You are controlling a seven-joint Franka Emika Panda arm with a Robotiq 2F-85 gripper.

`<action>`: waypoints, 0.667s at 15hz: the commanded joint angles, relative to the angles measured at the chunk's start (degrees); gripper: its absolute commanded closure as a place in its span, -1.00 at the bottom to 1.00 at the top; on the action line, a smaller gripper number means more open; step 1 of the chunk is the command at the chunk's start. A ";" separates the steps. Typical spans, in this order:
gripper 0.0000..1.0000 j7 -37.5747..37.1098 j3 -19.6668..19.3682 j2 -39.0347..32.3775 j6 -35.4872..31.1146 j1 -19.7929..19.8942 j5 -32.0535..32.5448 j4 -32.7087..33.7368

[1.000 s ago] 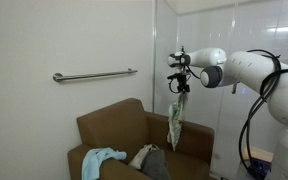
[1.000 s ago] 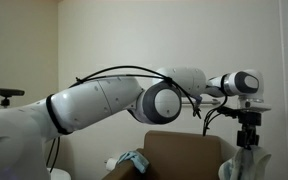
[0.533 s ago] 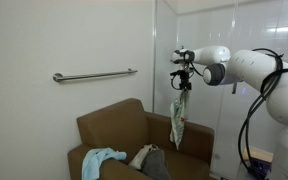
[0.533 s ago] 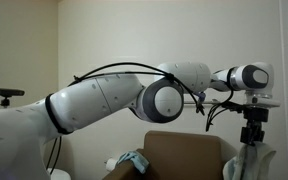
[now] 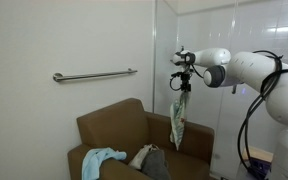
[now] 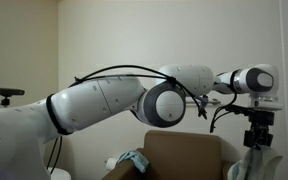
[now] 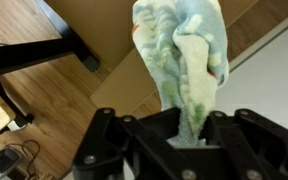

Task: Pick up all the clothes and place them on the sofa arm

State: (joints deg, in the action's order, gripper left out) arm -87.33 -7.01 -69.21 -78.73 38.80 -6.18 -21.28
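My gripper [image 5: 182, 84] is shut on a pale green patterned cloth [image 5: 177, 118] that hangs straight down from it, above the brown sofa's arm [image 5: 194, 135]. In the wrist view the gripper [image 7: 188, 138] pinches the top of the cloth [image 7: 184, 60], which dangles over the sofa arm [image 7: 114, 40]. In an exterior view the gripper [image 6: 257, 136] holds the cloth [image 6: 252, 165] at the right edge. A light blue cloth [image 5: 102, 158] lies over an arm of the sofa and a beige and dark grey cloth [image 5: 149, 157] on the seat; the blue one also shows in an exterior view [image 6: 134, 160].
A metal grab bar [image 5: 94, 74] is on the wall above the sofa. A glass partition [image 5: 159, 60] stands behind the gripper. In the wrist view a dark table leg [image 7: 44, 50] stands on the wooden floor [image 7: 44, 110], with cables at bottom left.
The gripper with the green cloth has shifted along the sofa arm; the cloths on the sofa have not moved.
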 commanded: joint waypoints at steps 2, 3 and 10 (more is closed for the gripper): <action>0.99 -5.99 1.24 0.62 -1.73 4.73 -1.89 -0.71; 0.98 -6.91 1.24 0.57 -2.02 5.21 -1.73 -0.70; 0.29 -7.81 1.56 -0.42 -1.75 4.22 -0.75 -0.75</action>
State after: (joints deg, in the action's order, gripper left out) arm -93.18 -6.40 -69.90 -79.81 44.02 -6.27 -21.28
